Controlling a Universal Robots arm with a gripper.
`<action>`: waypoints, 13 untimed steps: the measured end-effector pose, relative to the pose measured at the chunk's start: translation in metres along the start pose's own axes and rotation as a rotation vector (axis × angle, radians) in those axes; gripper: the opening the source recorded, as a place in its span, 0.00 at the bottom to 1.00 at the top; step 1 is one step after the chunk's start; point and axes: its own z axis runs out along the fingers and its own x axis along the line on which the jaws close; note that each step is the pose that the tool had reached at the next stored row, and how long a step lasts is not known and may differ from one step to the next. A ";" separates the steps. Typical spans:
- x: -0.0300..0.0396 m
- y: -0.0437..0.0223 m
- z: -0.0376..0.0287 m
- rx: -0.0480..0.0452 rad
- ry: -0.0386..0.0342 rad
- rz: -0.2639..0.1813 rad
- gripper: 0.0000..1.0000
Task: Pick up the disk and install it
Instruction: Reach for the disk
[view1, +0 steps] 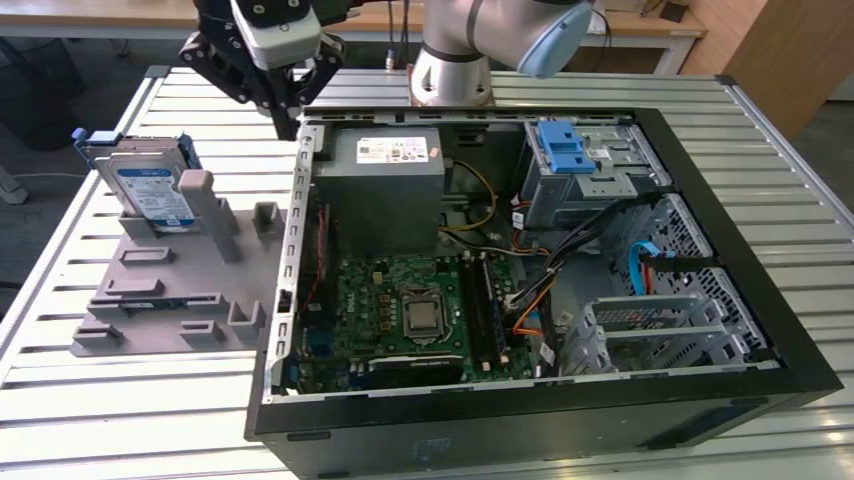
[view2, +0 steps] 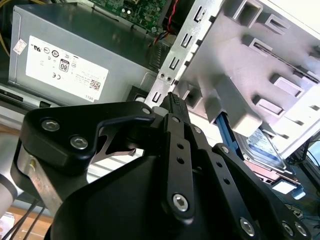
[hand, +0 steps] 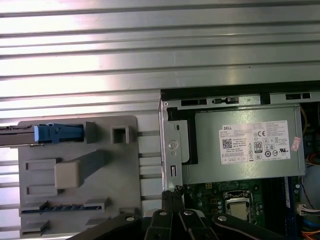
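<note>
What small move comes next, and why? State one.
Probably shift the gripper toward the exterior view's left, over the disk. It hangs shut and empty over the edge of the computer case, while the disk stands upright in its grey holder, untouched.

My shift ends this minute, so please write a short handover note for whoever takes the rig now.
The claw is shut and empty. It hangs by the wall of the open computer case, apart from the disk.
The disk stands on edge in the grey holder, on the exterior view's left, outside the case.
Done: nothing that shows.
Left: the disk is not yet picked up and not yet installed.
</note>
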 end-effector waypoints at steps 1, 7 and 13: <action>0.0006 0.0000 0.0001 0.0000 0.0000 0.000 0.11; 0.0041 -0.0002 0.0005 0.0000 0.0002 0.000 0.11; 0.0080 0.0008 0.0010 0.0001 0.0003 0.000 0.11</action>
